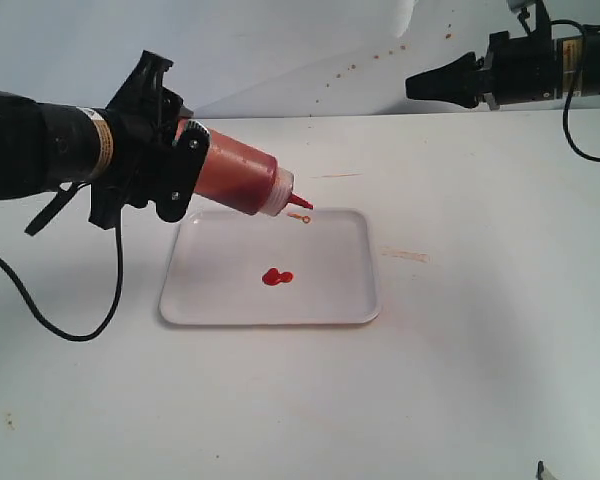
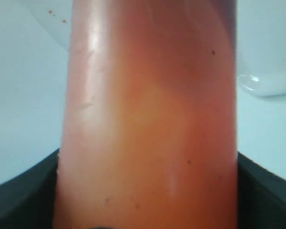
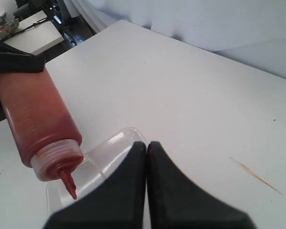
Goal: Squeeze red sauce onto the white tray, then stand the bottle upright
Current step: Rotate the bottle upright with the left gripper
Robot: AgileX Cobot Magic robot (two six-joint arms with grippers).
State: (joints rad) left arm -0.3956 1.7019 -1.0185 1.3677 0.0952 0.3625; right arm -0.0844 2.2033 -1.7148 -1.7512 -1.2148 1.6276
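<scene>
White surface (image 1: 480,380) carries the white tray (image 1: 330,295) midway between its near and far edges, and we see the red sauce (image 1: 277,277) as a small blob near the tray's middle. Our left claw (image 1: 183,170) grasps the bottle (image 1: 235,180), tilted with its nozzle down above the tray rim facing the surface's far edge. Our right claw (image 3: 147,149) is clenched on nothing, raised by the far right corner.

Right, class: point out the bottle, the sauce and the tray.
bottle (image 1: 235,180), exterior view, middle of its orange-red body.
sauce (image 1: 276,277), exterior view, centre of the red blob.
tray (image 1: 330,292), exterior view, bare floor beside the blob.
</scene>
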